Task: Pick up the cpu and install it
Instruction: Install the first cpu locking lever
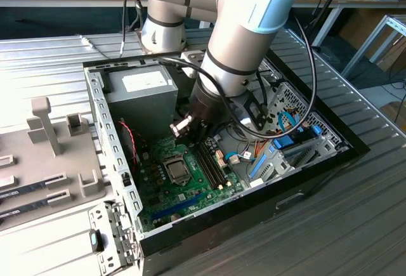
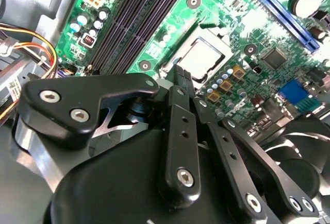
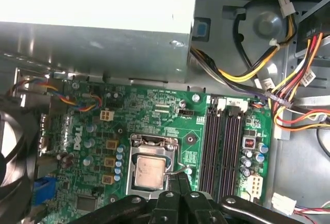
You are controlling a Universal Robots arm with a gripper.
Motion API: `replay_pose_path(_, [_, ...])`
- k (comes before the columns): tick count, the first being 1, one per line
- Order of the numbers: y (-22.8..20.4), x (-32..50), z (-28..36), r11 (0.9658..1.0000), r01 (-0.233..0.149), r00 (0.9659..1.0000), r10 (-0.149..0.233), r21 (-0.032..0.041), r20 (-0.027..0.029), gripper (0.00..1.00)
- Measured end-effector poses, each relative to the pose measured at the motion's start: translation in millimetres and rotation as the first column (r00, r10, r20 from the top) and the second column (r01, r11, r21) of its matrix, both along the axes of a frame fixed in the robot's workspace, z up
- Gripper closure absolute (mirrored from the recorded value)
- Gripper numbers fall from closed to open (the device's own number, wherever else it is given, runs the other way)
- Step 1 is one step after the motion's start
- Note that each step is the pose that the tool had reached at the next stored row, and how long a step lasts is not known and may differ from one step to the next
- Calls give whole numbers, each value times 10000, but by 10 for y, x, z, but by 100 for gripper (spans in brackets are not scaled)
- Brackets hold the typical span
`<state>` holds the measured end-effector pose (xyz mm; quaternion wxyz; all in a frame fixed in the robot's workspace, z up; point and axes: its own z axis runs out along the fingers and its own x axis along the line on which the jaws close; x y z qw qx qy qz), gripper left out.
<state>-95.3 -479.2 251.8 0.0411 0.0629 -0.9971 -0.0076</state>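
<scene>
The cpu point(image 1: 178, 170) is a small silver-grey square lying flat in the silver socket frame point(image 3: 154, 142) on the green motherboard point(image 1: 155, 193), inside the open computer case. My gripper point(image 1: 198, 140) hangs just above the board, beside the socket. In both wrist views its black fingers are pressed together with nothing between them. The gripper point(image 3: 178, 178) has its tips right by one edge of the cpu point(image 3: 150, 173). In the second wrist view the gripper point(image 2: 181, 75) ends just short of the cpu point(image 2: 200, 58).
A grey power supply point(image 1: 143, 95) fills the case's far corner. Black memory slots point(image 3: 221, 141) run beside the socket, with bundled coloured cables point(image 3: 289, 95) past them. A black fan point(image 2: 304, 136) sits at the board's edge. A grey fixture tray point(image 1: 44, 155) lies at the exterior view's left.
</scene>
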Motion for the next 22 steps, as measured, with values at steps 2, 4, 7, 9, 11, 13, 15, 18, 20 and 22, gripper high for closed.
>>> replay_pose_path(2, [16, -11, -6, 10000, 43, 10000, -43, -1, -1, 90])
replay_pose_path(4, [33, -24, -14, 10000, 77, 10000, -77, 1, 0, 90])
replay_pose_path(7, [59, -40, -26, 9999, 116, 9999, -116, 1, 0, 90])
replay_pose_path(9, [71, -40, -30, 9999, 116, 9999, -116, 1, 0, 90])
replay_pose_path(11, [83, -41, -32, 9999, 117, 9999, -117, -1, -1, 90])
replay_pose_path(13, [117, -40, -38, 9999, 116, 9999, -116, 0, 0, 90])
replay_pose_path(15, [149, -40, -41, 9999, 115, 9999, -115, 1, 0, 90])
replay_pose_path(18, [167, -39, -44, 9999, 115, 9999, -115, 2, 1, 90])
replay_pose_path(20, [168, -40, -44, 9999, 115, 9999, -115, 2, 0, 90])
replay_pose_path(22, [157, -40, -43, 9999, 116, 9999, -116, 0, 0, 90])
